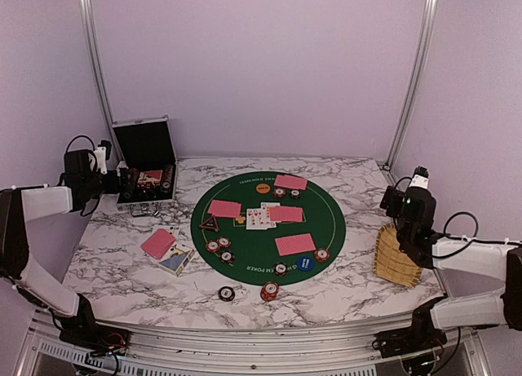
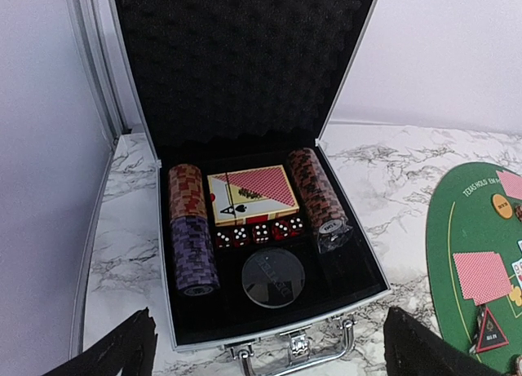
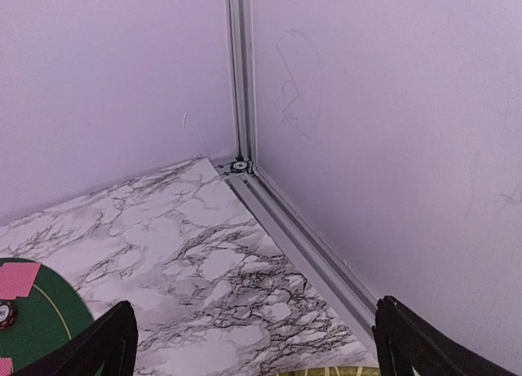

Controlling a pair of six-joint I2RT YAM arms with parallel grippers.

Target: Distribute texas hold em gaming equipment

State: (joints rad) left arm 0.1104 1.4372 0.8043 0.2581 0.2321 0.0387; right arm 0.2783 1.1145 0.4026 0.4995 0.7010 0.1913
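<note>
We see the marble surface carrying the green mat, where red-backed cards and chips lie. The open case sits straight ahead of our left gripper, jaws wide and empty. Its chip rolls run front-to-back, hemmed by the walls. The right gripper, jaws equally wide, faces the far corner.

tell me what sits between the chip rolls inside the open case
Left wrist view: a card deck, a row of red dice and a dark round disc lie between the left chip rolls and the right roll.
</note>
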